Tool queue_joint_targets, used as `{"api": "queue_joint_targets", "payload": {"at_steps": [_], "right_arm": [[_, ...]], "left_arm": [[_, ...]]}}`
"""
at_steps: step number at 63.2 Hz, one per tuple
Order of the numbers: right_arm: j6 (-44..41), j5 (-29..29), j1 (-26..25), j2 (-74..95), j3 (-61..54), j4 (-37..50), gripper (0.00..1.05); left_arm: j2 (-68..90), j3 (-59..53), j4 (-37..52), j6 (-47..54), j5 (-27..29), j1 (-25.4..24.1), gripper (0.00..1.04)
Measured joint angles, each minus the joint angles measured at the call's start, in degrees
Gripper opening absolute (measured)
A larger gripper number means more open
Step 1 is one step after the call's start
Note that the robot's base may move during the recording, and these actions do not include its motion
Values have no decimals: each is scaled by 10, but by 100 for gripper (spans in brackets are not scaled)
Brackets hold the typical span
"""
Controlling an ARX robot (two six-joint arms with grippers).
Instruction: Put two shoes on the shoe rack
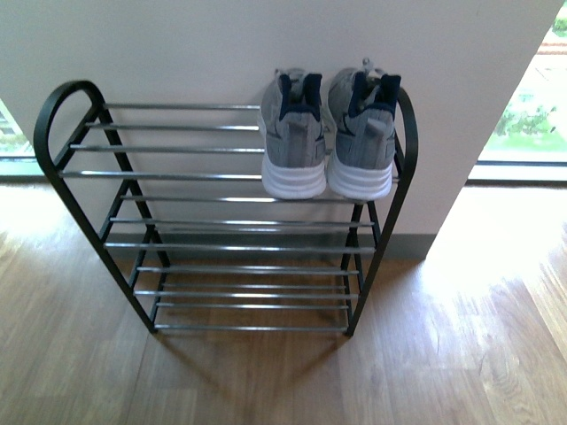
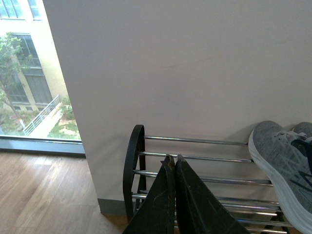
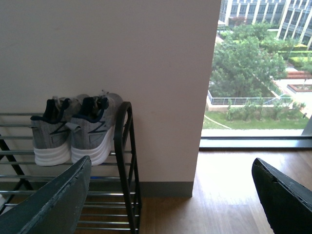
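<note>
Backing everything, a plain off-white wall (image 1: 177, 44), with pale wood-plank floor (image 1: 443, 354) below and bright windows (image 3: 253, 73) to either side. Standing against that wall, a black metal-framed shoe rack (image 1: 177, 176) with rounded arched side frames and tiers of thin chrome bars. Resting on the top tier at the rack's right end, two grey knit lace-up sneakers (image 1: 294, 150) with thick white soles and navy lining: side by side, touching, heels outward, toes to the wall, the right-hand sneaker (image 1: 361, 146) just beside the arched side frame. Hanging before the rack's left end, well apart from the shoes, the left gripper (image 2: 174, 158), dark fingers (image 2: 156, 204) pressed together on nothing. Facing the rack's right end, the right gripper (image 3: 170, 161), fingers (image 3: 58, 200) spread wide, nothing between them.
</note>
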State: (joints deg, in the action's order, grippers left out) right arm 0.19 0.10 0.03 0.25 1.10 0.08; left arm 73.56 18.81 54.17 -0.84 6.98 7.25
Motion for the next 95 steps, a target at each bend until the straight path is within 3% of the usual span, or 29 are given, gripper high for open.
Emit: {"api": "queue_joint_targets", "payload": {"at_steps": [21, 25, 40, 95], "right_arm": [[0, 0, 0, 0, 0, 0, 95], [0, 0, 0, 0, 0, 0, 95], [0, -1, 0, 0, 0, 0, 95], [0, 0, 0, 0, 0, 0, 95]], "left_arm": [[-118, -93, -24, 2, -27, -29, 1], [-150, -109, -41, 3, -64, -54, 1], [-207, -158, -47, 3, -69, -70, 1], [-519, -180, -326, 3, -70, -70, 1]]}}
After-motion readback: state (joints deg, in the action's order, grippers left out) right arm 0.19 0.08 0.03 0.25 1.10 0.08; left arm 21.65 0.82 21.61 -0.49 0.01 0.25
